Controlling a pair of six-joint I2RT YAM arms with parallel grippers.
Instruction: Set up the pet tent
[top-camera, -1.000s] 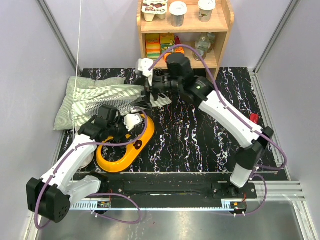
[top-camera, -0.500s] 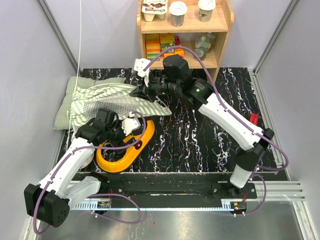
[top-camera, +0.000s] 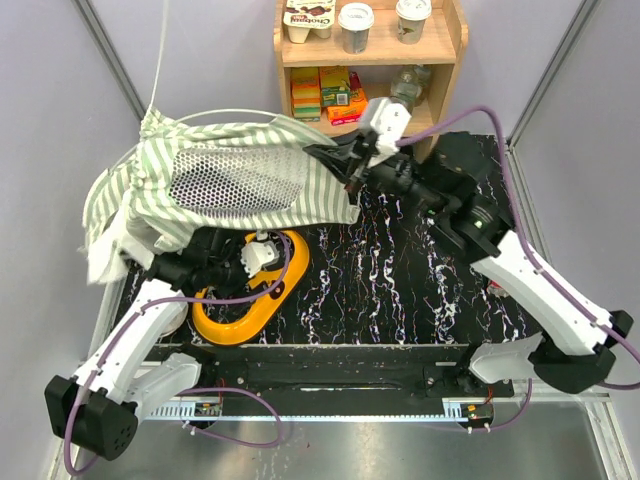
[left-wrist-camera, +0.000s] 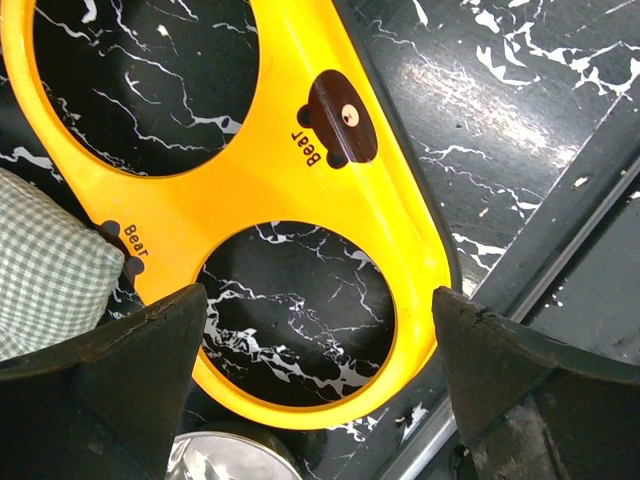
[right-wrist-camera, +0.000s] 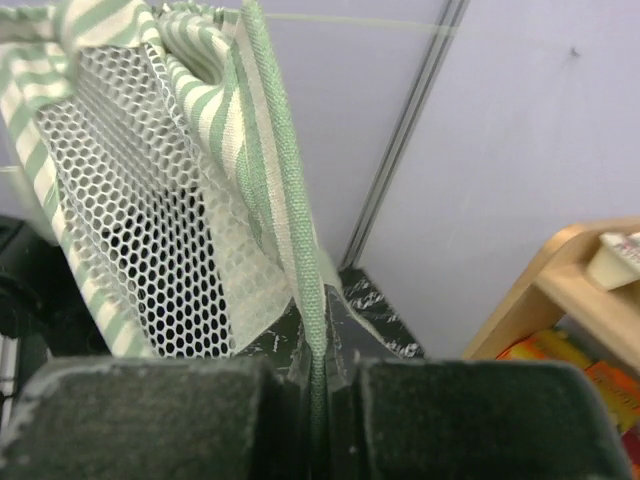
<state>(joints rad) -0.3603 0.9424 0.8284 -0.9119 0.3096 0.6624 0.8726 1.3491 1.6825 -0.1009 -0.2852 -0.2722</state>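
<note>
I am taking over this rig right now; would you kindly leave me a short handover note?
Right gripper: shut on the green edge of the tent, holding it up.
Left gripper: open, empty, over the yellow bowl holder.
Tent: hangs above the rear left of the table, mesh panel towards the top camera.
Done: tent gripped and raised.
Left: it does not stand by itself yet; probably spread it, set it down, release.

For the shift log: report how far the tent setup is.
Done: the pet tent is raised over the table, mesh panel spread. In hand: the right gripper is shut on its green edge seam; the left gripper hangs open over the yellow bowl holder. Left: it sags, not yet standing alone.
</note>
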